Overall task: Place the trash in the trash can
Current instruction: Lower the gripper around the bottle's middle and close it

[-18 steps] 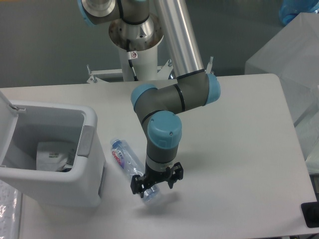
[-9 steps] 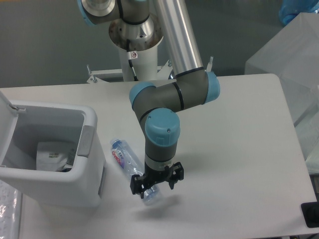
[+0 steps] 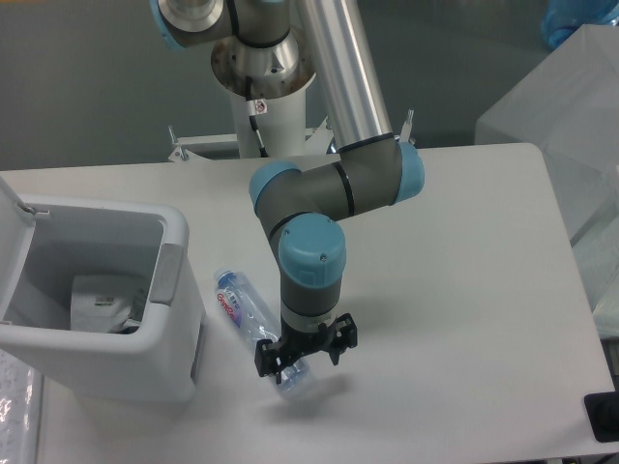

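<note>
The crushed clear bottle (image 3: 242,309) with a red-blue-white label lies slanted on the table just right of the trash can. My gripper (image 3: 293,367) points down over the bottle's near end and is open above it; the wrist hides most of the fingers. The trash can (image 3: 176,237) is a boxy white bin at the left with a grey front tab, its lid (image 3: 10,208) swung open. The crumpled white wrapper (image 3: 97,298) with green print lies inside the bin.
The arm's base (image 3: 263,68) stands at the table's back edge. A translucent box (image 3: 571,106) stands past the right edge. A black object (image 3: 603,416) sits at the front right corner.
The arm's wrist has shifted slightly left. The bottle and the bin have not visibly moved.
</note>
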Available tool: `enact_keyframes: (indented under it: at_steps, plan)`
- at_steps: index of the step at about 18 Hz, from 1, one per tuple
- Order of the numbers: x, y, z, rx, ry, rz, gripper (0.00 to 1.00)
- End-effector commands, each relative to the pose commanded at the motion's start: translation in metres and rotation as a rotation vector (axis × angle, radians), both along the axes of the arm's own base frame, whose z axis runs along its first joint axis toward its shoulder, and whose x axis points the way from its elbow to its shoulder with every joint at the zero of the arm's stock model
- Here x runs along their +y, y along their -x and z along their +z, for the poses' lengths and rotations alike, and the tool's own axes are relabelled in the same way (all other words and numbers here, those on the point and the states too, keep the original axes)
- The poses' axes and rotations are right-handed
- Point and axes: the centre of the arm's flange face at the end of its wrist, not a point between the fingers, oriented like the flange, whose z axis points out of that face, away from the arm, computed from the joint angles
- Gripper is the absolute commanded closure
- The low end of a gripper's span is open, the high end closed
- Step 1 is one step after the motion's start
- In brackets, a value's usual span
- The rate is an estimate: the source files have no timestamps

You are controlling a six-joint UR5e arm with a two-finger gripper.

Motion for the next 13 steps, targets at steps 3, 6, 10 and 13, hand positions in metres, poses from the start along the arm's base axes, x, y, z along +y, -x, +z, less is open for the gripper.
enact_keyframes:
  at_steps: [3,6,10,13]
  plan:
    - [0.002,-0.004,-0.005,0.002,0.013,-0.006,0.0]
    - [0.004,-0.007,-0.013,0.012,0.039,-0.006,0.0]
    - [0.01,-0.017,-0.019,0.013,0.051,-0.01,0.0]
    - [0.011,-0.017,-0.028,0.0,0.058,0.019,0.0]
